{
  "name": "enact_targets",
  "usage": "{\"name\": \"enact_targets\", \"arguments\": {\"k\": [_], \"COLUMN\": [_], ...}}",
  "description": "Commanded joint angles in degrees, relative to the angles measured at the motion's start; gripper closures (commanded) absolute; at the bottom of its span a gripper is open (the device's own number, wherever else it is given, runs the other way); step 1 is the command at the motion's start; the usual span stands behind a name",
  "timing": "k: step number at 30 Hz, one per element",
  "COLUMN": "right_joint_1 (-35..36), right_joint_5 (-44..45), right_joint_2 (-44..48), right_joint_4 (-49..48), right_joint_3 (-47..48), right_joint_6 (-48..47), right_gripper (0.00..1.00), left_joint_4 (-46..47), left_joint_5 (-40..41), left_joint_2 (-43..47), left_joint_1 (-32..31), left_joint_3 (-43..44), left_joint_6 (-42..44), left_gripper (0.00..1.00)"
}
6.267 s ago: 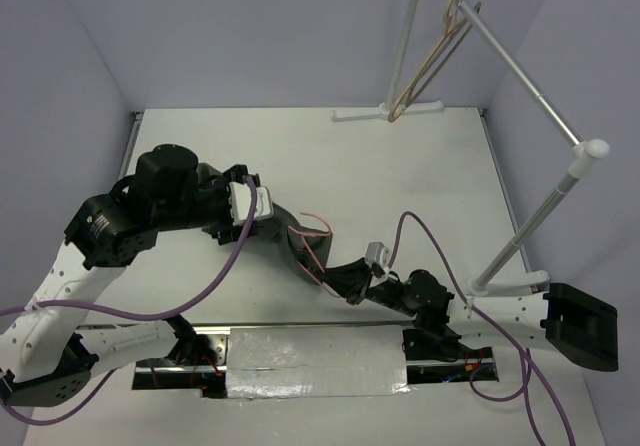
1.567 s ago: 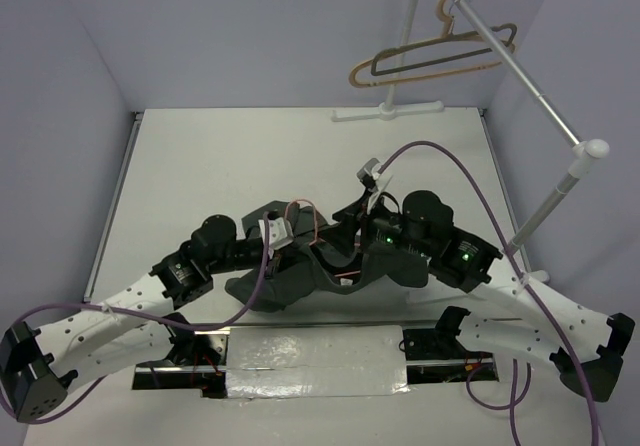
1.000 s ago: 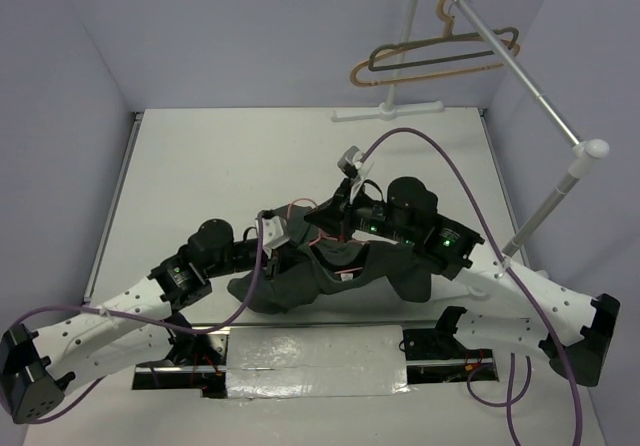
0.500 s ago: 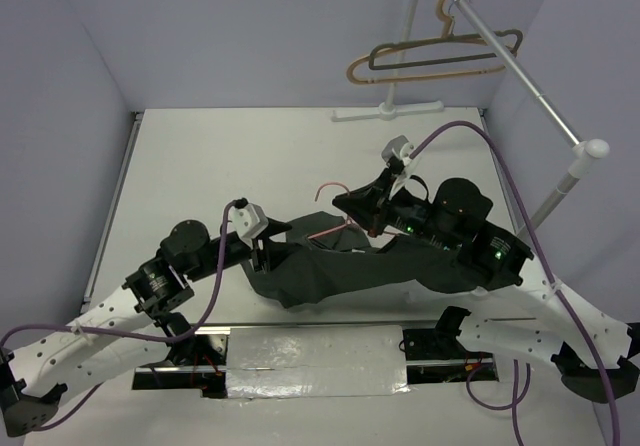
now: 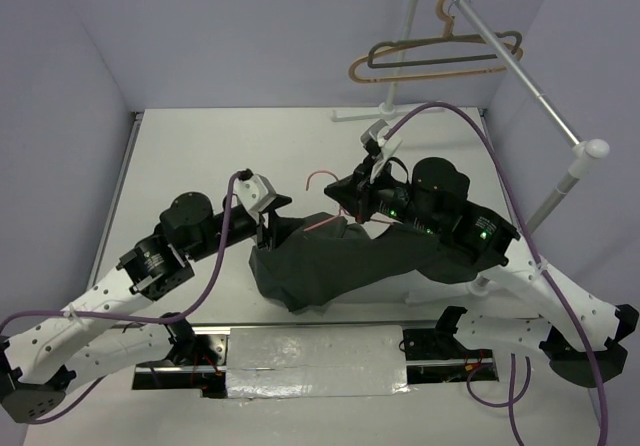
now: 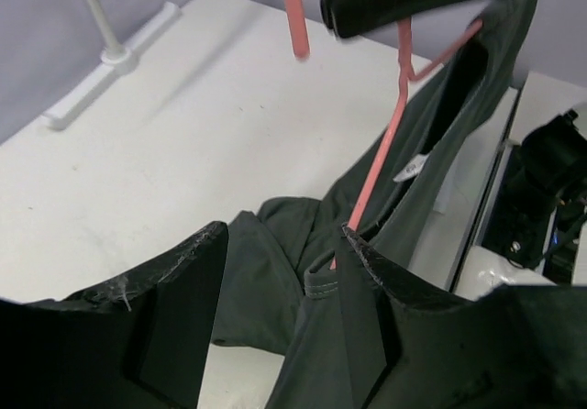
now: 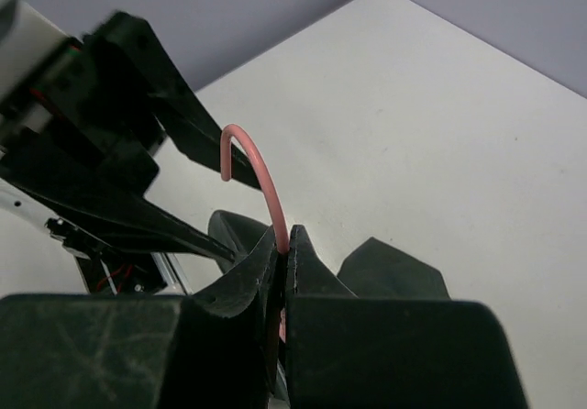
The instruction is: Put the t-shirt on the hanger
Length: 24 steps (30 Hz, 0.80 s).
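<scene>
The right gripper [image 7: 282,244] is clamped on the neck of the thin pink wire hanger [image 6: 373,163]. It holds the hanger above the middle of the white table [image 5: 200,156], with the lower part inside the dark grey t-shirt [image 5: 340,266]. The left gripper [image 6: 284,230], also above the table's middle, has its fingers spread, and the shirt's hem lies against one of them.

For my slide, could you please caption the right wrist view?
Right gripper pinches the pink hanger above the dark t-shirt.
</scene>
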<state>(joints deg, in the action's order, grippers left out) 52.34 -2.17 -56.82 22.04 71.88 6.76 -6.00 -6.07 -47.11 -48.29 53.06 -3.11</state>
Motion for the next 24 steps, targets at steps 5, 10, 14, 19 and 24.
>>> {"name": "enact_targets", "arguments": {"k": [5,10,14,19,24], "right_joint_1": [0.66,0.75,0.75,0.66,0.75], "right_joint_5": [-2.92,-1.52,1.47,-0.11,-0.81], "right_joint_2": [1.79,3.73,6.8,6.99,5.93], "right_joint_4": [-7.53,-11.23,-14.39,-13.26,-13.34], "right_joint_3": [0.64,-2.35,-5.95,-5.17,-5.78], "right_joint_6": [1.93,2.64,2.64,3.08,3.52], "right_gripper": [1.0,1.0,1.0,1.0,1.0], "left_joint_4": [7.75,9.17,7.93,7.59,6.09], "left_joint_5": [-6.5,-10.81,-5.2,-4.92,-9.4], "left_joint_2": [-2.89,-3.17,-0.44,0.27,-3.07], "left_joint_1": [-0.05,0.04,-0.05,-0.05,-0.05], "left_joint_3": [-2.61,-3.66,-5.24,-4.64,0.1], "left_joint_6": [0.57,1.27,1.44,0.74,0.74], "left_gripper": [0.38,0.59,1.0,0.75,0.6]}}
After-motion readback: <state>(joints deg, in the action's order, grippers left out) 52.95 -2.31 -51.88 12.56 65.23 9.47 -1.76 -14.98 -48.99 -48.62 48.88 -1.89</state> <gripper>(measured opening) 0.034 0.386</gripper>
